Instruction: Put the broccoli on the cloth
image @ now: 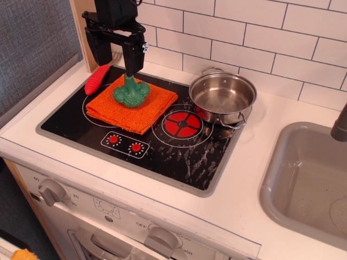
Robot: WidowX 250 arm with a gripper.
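Note:
The dark green broccoli (130,93) lies on the bright orange ribbed cloth (132,104), head toward the front, stem pointing back. The cloth lies on the left part of the black stove top. My black gripper (115,56) hangs open above the back edge of the cloth, just behind and above the broccoli, with nothing between its fingers. Its right finger (132,58) partly hides the tip of the broccoli's stem.
A red ridged toy (96,79) lies left of the cloth at the back. A steel pot (223,97) stands on the right rear burner. The stove top (179,157) has a grey rim. A grey sink (306,179) is at the right. White tiled wall behind.

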